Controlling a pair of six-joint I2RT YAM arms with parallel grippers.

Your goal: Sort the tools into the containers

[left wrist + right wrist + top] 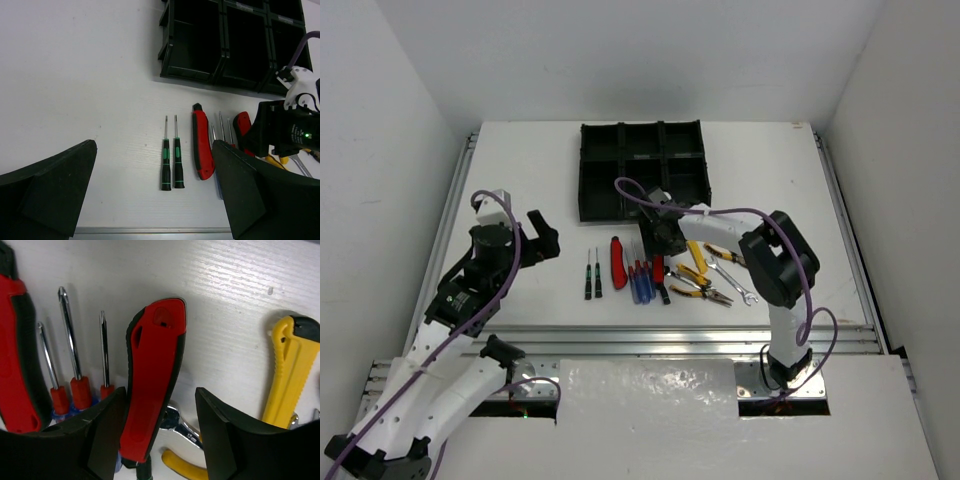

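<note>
The tools lie in a row at the table's front. Two tiny black-green screwdrivers point(592, 280) point(171, 160) are leftmost. Then come a red-handled cutter point(619, 262) point(201, 145), blue and red screwdrivers point(640, 282) point(75, 370), a second red-handled tool point(152, 380), yellow pliers point(698, 282) and silver wrenches point(732, 275). My right gripper point(665, 245) point(160, 392) is low over the second red-handled tool, jaws open on either side of its handle. My left gripper point(542, 235) point(154, 150) is open and empty, hovering left of the tiny screwdrivers. The black six-compartment tray point(620, 152) point(220, 80) stands behind the tools.
A yellow plier handle point(285, 370) lies right of my right gripper, and a wrench end point(177, 422) lies under the red handle. A metal rail point(670, 335) runs along the table's front edge. White walls close in the table on three sides.
</note>
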